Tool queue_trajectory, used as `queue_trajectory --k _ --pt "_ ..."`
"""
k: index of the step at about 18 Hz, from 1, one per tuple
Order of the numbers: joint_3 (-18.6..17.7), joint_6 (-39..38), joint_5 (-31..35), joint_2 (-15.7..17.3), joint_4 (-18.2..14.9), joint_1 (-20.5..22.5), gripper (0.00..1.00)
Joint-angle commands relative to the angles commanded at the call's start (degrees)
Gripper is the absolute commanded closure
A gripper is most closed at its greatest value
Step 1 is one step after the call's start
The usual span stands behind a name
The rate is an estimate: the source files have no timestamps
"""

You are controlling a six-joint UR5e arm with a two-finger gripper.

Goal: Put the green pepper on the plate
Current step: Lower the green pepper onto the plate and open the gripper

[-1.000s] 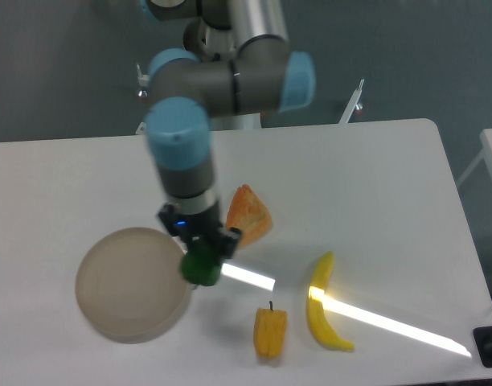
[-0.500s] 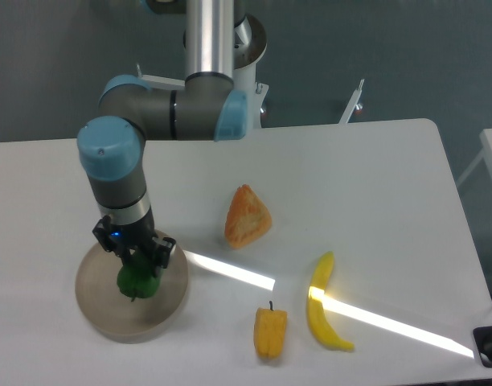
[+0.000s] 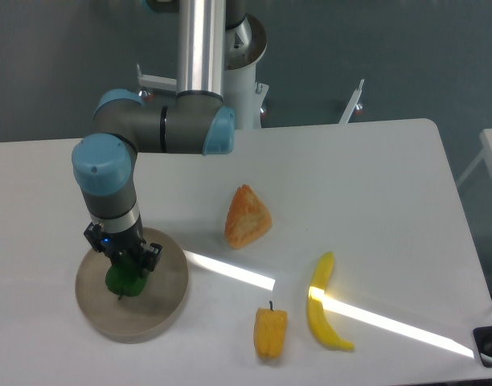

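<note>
The green pepper (image 3: 121, 281) is a small dark-green lump held above the round beige-grey plate (image 3: 161, 301) at the table's front left. My gripper (image 3: 124, 268) comes straight down onto the pepper from above, its dark fingers closed around the pepper's top. The pepper's upper part is hidden by the fingers; a short stem pokes out at its lower edge.
An orange wedge-shaped piece (image 3: 247, 216) lies right of the plate. An orange-yellow pepper (image 3: 270, 331) and a yellow banana (image 3: 324, 313) sit near the front edge. A bright strip of light crosses the white table (image 3: 350, 177). The arm's base stands at the back.
The gripper carried the green pepper leftward from the plate's right rim to over the plate's middle-left, and lowered it toward the plate.
</note>
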Motion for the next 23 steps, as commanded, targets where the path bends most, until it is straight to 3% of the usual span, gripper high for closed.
queue_trajectory --k 4,23 --pt "-0.1 6.5 -0.1 -0.3 0.1 0.0 0.74" --pt "-0.2 7.1 -0.7 -1.1 0.2 0.1 0.72"
